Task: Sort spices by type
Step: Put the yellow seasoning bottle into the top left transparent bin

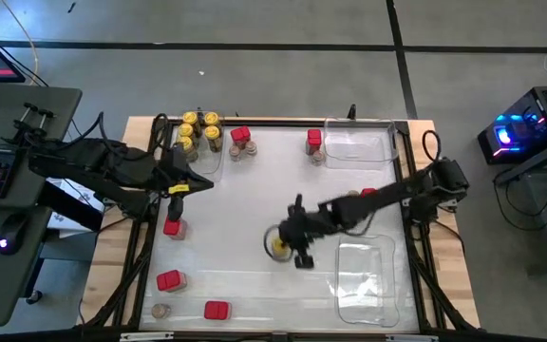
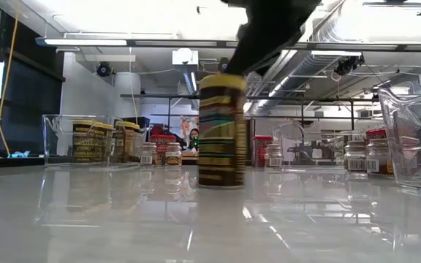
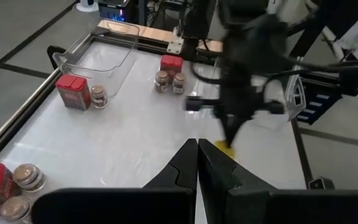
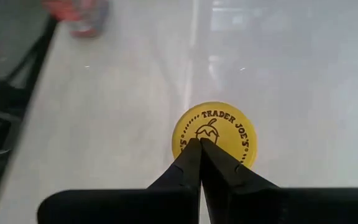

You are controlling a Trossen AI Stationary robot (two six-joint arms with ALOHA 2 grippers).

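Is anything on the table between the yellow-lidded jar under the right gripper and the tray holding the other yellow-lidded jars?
Nothing visible blocks it. The yellow-lidded jar stands alone mid-table with the shut right gripper directly above its lid. The table between it and the tray of yellow jars at the far left looks bare; the left gripper, shut, hovers beside that line.

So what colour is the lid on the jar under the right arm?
Yellow, with dark printed lettering; the jar's lid shows best in the right wrist view.
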